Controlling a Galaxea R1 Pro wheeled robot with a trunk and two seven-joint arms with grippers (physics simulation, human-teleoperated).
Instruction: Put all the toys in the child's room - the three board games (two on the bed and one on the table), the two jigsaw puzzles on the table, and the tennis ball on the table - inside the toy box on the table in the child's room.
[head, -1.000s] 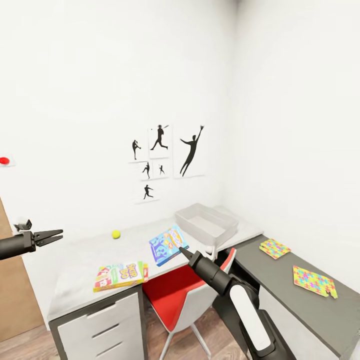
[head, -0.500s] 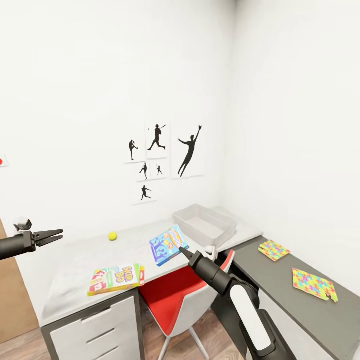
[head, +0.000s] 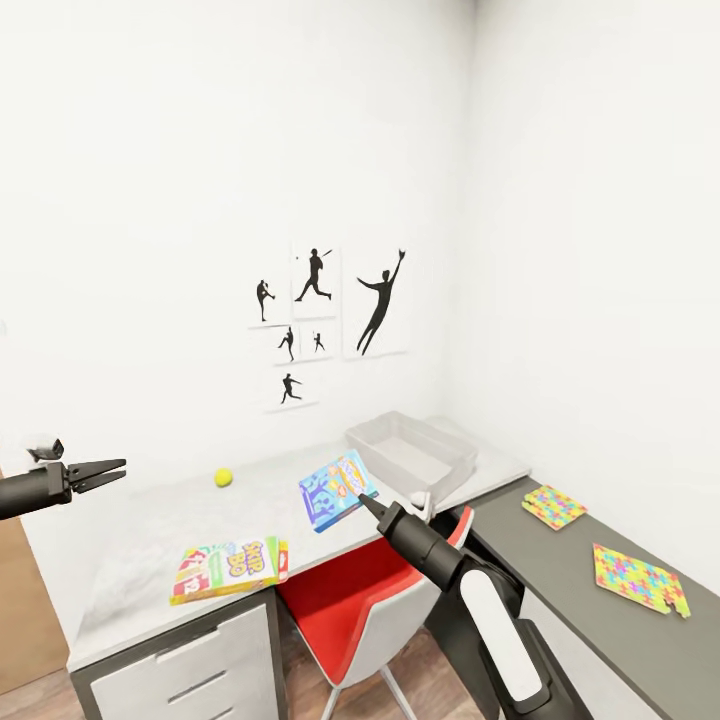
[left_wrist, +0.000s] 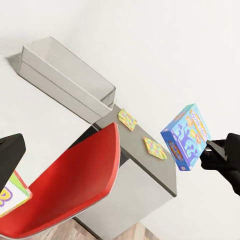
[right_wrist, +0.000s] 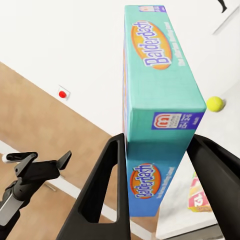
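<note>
White-walled room, grey table (head: 150, 535). Right claw (head: 366, 502) grips blue board game (head: 336, 489); toy box (head: 412, 452) beyond looks empty. Left claw (head: 108, 467) wide open, empty; nothing boxed yet.

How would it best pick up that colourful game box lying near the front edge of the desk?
Judging by its flat pose, the Skip-Bo box leaves little to pinch from above. Its front edge sits close to the desk lip, so an open pincer could likely come from the front and clamp that thin edge.
</note>
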